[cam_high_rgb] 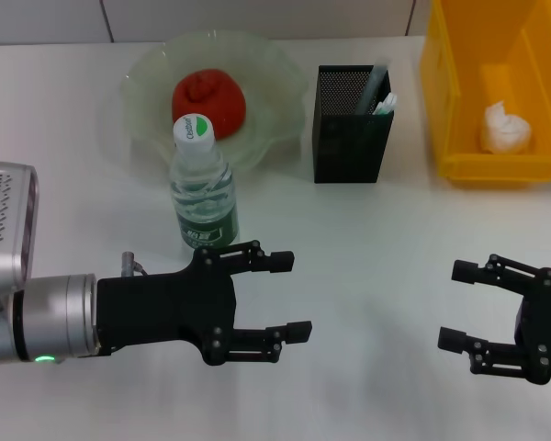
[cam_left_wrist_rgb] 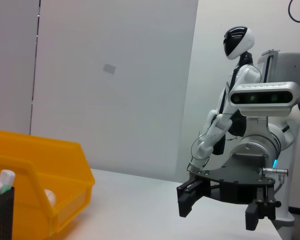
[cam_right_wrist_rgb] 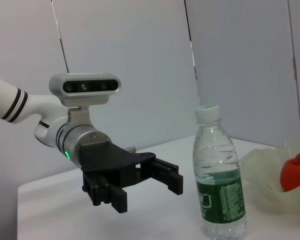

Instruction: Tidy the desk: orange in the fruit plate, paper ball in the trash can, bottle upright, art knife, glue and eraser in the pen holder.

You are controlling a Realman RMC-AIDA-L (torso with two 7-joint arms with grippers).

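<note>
- Nearest the head camera, the left gripper (cam_high_rgb: 289,296) hovers low over the white desk (cam_high_rgb: 367,276) with its fingers spread wide and nothing between them.
- Opposite it, well apart across the bare desk, the right gripper (cam_high_rgb: 464,305) also hangs with its fingers spread and nothing in them.
- Judging by how things lie, the tidying looks almost finished, so the step in hand seems to be pulling clear; done well, the left gripper would move away without brushing the bottle.
- Beyond the right gripper stands the trash can (cam_high_rgb: 450,101), with the paper ball (cam_high_rgb: 505,129) lying inside it.
- Far beyond the left gripper sits the fruit plate (cam_high_rgb: 147,78), holding the orange (cam_high_rgb: 211,92).
- Between the plate and the trash can, farther off than either gripper, stands the pen holder (cam_high_rgb: 349,138), with a pale stick and a white-tipped item poking out; whether the eraser is inside cannot be told.
- Just beyond the left gripper's farther finger stands the bottle (cam_high_rgb: 202,193), upright, capped, close but not touching; the right wrist view shows a clear gap.
</note>
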